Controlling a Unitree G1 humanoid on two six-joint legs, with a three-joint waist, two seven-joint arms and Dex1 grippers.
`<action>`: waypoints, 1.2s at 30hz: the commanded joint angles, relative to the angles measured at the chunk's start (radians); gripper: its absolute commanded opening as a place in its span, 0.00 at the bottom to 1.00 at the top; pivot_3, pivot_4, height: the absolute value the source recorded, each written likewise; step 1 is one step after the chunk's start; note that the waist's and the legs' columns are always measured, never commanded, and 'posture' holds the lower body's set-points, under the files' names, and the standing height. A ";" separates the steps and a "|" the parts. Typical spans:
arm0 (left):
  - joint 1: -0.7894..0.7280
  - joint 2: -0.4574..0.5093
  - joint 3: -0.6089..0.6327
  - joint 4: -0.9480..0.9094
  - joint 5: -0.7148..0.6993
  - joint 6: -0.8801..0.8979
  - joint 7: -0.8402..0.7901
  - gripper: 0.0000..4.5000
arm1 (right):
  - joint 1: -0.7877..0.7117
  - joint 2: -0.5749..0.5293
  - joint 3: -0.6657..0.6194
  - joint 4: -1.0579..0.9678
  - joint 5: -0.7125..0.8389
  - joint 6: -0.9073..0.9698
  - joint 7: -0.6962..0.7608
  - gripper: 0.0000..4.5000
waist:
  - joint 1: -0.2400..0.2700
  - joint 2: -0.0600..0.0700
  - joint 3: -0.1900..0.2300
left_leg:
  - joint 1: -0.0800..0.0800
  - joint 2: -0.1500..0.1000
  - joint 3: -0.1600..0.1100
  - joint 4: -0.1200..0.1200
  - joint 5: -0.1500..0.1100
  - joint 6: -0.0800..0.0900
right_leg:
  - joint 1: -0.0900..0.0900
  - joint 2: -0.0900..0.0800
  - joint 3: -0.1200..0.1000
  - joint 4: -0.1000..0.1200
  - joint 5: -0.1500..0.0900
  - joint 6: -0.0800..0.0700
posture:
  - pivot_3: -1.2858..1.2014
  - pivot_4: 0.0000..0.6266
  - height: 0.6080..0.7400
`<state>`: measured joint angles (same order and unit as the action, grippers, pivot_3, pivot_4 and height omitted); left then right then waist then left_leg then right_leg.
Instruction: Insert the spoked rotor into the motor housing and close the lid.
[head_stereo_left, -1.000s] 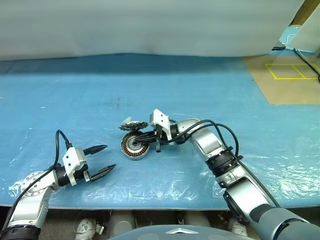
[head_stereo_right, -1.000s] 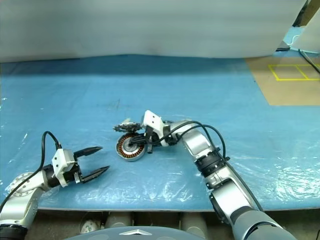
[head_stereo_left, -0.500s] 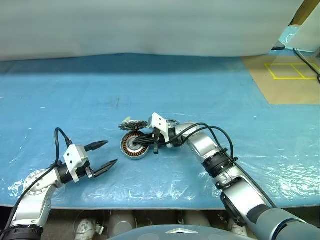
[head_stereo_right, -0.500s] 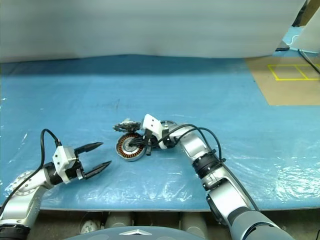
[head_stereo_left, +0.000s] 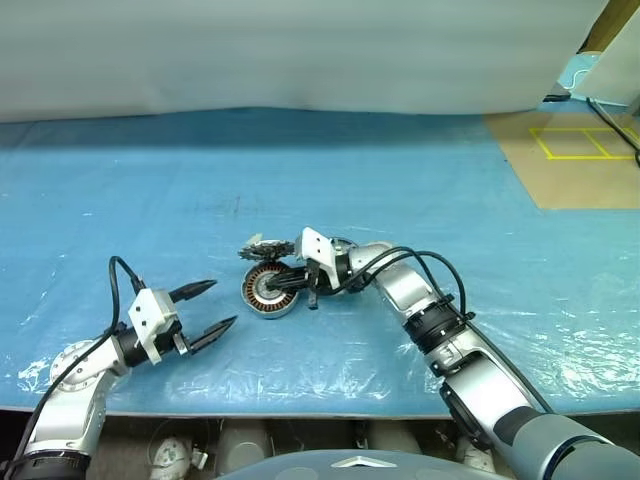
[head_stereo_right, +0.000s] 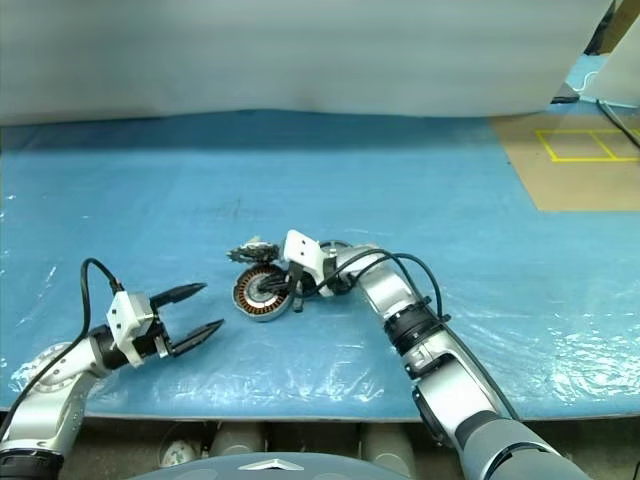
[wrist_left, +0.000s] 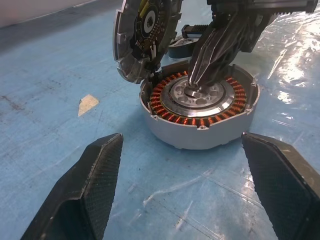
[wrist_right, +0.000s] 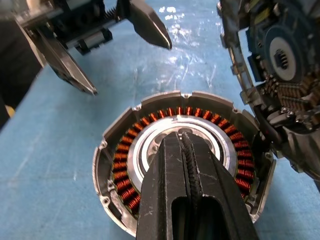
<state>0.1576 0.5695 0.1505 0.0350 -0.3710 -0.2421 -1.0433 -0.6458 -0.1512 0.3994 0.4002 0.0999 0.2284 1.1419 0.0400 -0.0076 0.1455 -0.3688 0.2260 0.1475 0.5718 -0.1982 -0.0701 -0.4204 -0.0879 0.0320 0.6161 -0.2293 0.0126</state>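
Wrist view — motor housing (wrist_right: 182, 165) round, copper-wound.

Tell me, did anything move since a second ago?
Hardly anything. The right gripper keeps its shut fingers on the silver centre of the motor housing; only that arm's elbow shifted slightly. Nothing was grabbed or let go. The left gripper stays open beside the housing, and the lid still leans tilted at the housing's far edge.
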 joint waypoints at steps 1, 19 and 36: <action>0.001 0.009 0.006 -0.006 -0.002 -0.018 -0.005 0.88 | -0.021 0.013 -0.014 -0.068 0.036 0.025 0.018 0.00 | 0.001 0.000 0.000 | -0.001 0.000 0.000 0.000 0.000 0.000 | 0.000 0.000 0.000 0.000 0.000 0.000 | 0.52 0.24 1.00; -0.005 0.005 -0.005 0.032 0.011 -0.044 -0.025 0.88 | 0.012 0.063 0.054 0.132 -0.109 -0.086 -0.120 0.00 | -0.001 0.000 0.000 | 0.002 0.001 0.001 -0.001 0.000 0.000 | 0.000 0.000 0.000 0.001 -0.001 -0.001 | 0.52 0.24 1.00; -0.069 0.006 -0.008 0.135 0.019 -0.088 -0.074 0.88 | 0.003 0.015 0.113 0.240 -0.249 -0.201 -0.235 0.00 | -0.001 0.000 -0.004 | 0.004 0.000 0.001 -0.001 0.000 0.000 | 0.002 0.000 0.000 0.003 -0.001 -0.001 | 0.52 0.24 1.00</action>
<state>0.0874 0.5690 0.1431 0.1681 -0.3491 -0.3094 -1.1091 -0.6791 -0.0975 0.4616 0.5373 -0.0534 0.0004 0.9372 0.0385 -0.0078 0.1420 -0.3631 0.2264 0.1487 0.5707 -0.1983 -0.0702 -0.4181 -0.0884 0.0325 0.6193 -0.2299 0.0117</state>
